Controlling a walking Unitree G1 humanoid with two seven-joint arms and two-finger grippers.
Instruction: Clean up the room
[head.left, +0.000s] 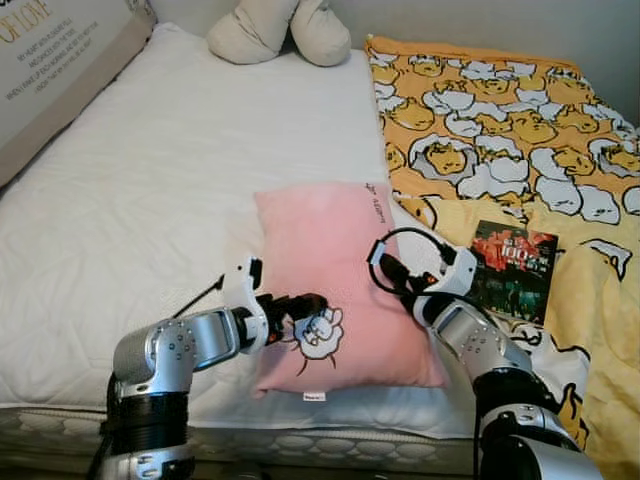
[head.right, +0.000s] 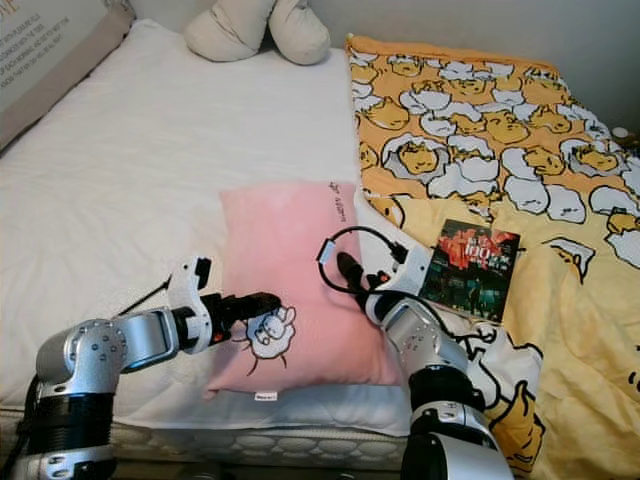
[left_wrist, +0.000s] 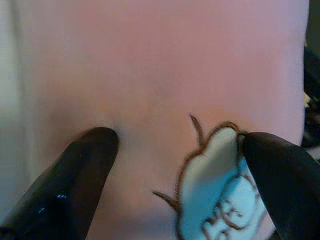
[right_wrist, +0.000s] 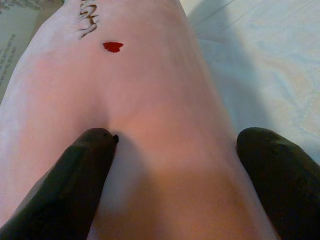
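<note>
The bed (head.left: 150, 190) with its white mattress cover takes up most of the scene, and everything else sits on it. A yellow blanket (head.left: 520, 130) printed with white cartoon figures covers the bed on the far side of the pink pillow from the robot's left arm. A long beige cushion with printed lettering (head.left: 50, 70) lies along the bed's opposite edge, well apart from the pink pillow. A cream plush toy (head.left: 280, 30) rests at the head of the bed, beyond the pink pillow.

The pink pillow (head.left: 335, 270) lies near the foot edge of the bed, its one side just beside the yellow blanket. It carries a white cartoon patch (head.left: 318, 335) near its lower end and a line of dark script near its upper corner. A dark book with a red cover picture (head.left: 515, 270) lies on the yellow blanket, near the pink pillow.

The left gripper (head.left: 305, 308) presses onto the pink pillow at the cartoon patch; in the left wrist view its fingers (left_wrist: 75, 180) are spread wide, tips against the fabric, one tip on the patch edge. The right gripper (head.right: 345, 270) reaches in at the pink pillow's blanket-side edge; in the right wrist view its fingers (right_wrist: 75, 180) are also spread, straddling a ridge of the pillow without closing on it.
</note>
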